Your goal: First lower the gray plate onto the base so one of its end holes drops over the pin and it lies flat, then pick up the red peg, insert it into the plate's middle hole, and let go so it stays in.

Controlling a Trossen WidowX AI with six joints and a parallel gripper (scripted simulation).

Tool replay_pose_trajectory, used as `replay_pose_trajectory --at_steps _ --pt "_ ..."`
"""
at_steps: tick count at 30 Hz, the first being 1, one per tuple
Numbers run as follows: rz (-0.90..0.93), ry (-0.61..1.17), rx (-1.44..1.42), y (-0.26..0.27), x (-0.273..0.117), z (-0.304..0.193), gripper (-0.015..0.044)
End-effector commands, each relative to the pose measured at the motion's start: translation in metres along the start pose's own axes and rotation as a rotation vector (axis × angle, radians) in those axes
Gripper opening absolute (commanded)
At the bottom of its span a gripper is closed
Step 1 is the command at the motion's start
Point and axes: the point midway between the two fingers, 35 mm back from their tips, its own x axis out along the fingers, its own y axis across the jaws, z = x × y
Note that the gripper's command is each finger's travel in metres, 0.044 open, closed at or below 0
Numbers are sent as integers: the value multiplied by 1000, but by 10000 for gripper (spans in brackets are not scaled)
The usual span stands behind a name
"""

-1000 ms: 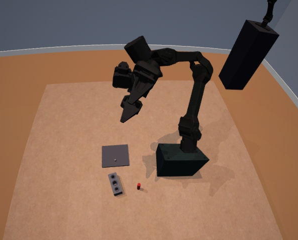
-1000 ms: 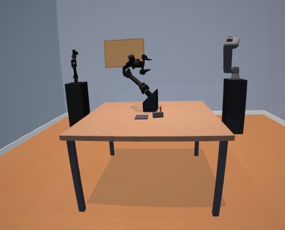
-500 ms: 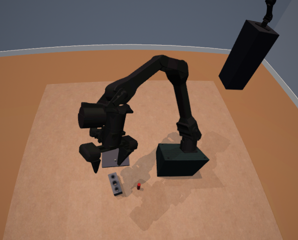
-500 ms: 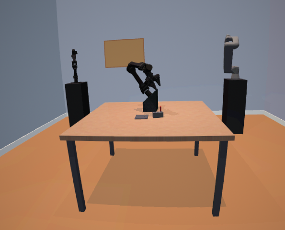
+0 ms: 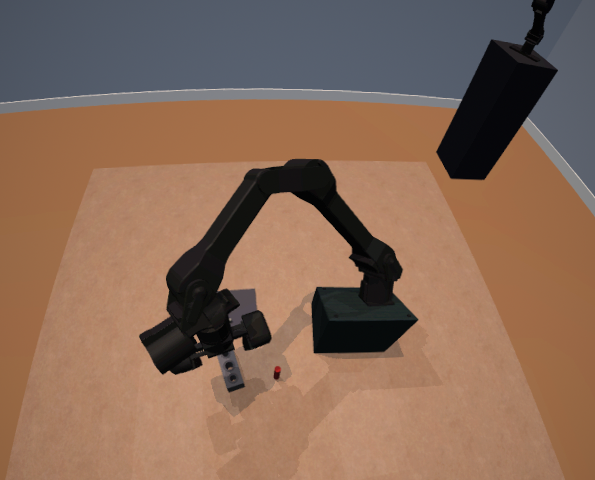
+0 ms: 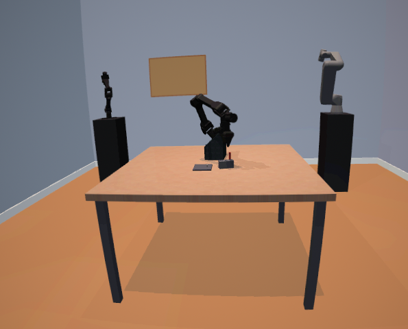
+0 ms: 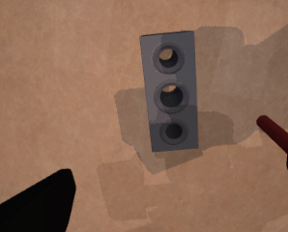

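Note:
The gray plate (image 5: 237, 369) (image 6: 225, 164) (image 7: 188, 77), a block with three holes in a row, lies flat on the table, beside the base. The thin dark base (image 5: 245, 302) (image 6: 200, 167) has a small pin (image 6: 207, 165); the arm partly hides it in the top view. The red peg (image 5: 277, 372) (image 6: 230, 155) (image 7: 274, 130) stands upright beside the plate; in the wrist view the right finger covers its lower part. My gripper (image 5: 219, 348) (image 7: 180, 168) is open and empty, pointing down above the plate, with its fingers wide apart.
The arm's dark pedestal (image 5: 356, 335) (image 6: 214, 150) stands on the table (image 5: 132, 232) (image 6: 154, 184), on the peg's side away from the plate. Black stands (image 6: 111, 149) (image 6: 333, 152) carrying other arms are beyond the table's sides.

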Motion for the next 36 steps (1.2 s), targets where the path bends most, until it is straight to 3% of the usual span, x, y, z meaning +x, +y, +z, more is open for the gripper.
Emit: replay_pose_trajectory --at_steps 1,7,36 --pt "-6 -26 17 0 3 1 440" --pt "-7 -29 17 -7 66 2 440" --pt "-7 -31 17 -5 106 4 440"
